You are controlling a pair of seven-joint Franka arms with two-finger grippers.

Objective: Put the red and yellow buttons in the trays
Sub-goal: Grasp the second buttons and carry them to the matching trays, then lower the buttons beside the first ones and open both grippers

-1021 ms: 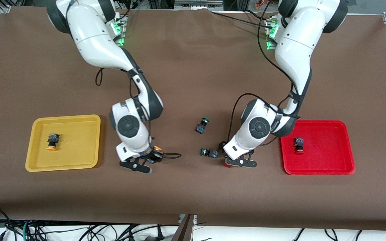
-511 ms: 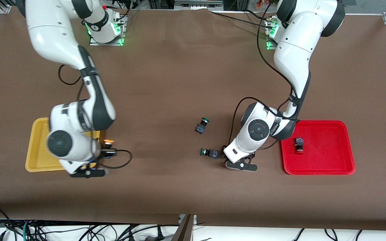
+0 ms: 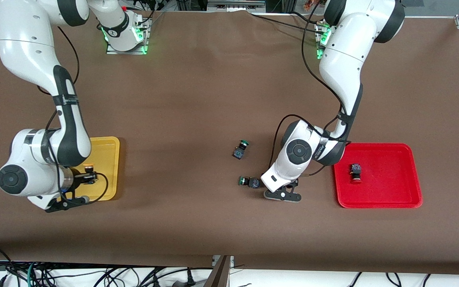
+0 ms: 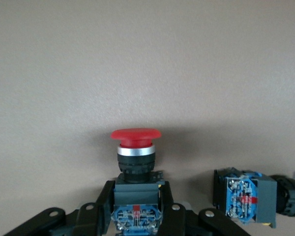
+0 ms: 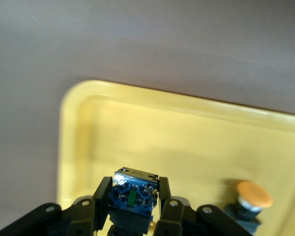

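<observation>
Both arms carrying the second buttons; release pending.

Right end effector (image 5: 132, 206) pinches a yellow button (image 3: 89, 166) over the yellow tray (image 3: 108, 167). Left end effector (image 4: 136, 216) pinches a red button (image 4: 135, 155) low over the surface, near the green-capped switch (image 3: 249, 182); it must travel to the red tray (image 3: 389, 191).

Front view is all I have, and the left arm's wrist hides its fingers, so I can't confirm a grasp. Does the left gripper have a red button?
Observer: Yes. The left wrist view shows the left gripper shut on the dark body of a red button.
Operator: Anything close to it?
Observer: A green-capped button lies on the table beside it, apart from the fingers.
Operator: What about the yellow tray under the right arm?
Observer: The right gripper holds a blue-bodied button over the yellow tray, and an orange-capped button lies in the tray.
</observation>
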